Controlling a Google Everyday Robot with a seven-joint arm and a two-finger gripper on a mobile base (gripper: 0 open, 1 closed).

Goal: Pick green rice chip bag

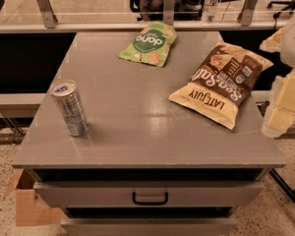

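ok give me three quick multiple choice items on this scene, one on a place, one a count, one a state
1. Where on the cabinet top is the green rice chip bag? A near left corner B right edge C far edge, middle
2. How many chip bags lie there? A one B two C three
3. How is the can? A upright B on its side C crushed
Answers: 1 C, it lies at the far edge, apart from the tool at the picture's right. 2 B, the green one and the brown-and-cream bag. 3 A, it stands on its base.
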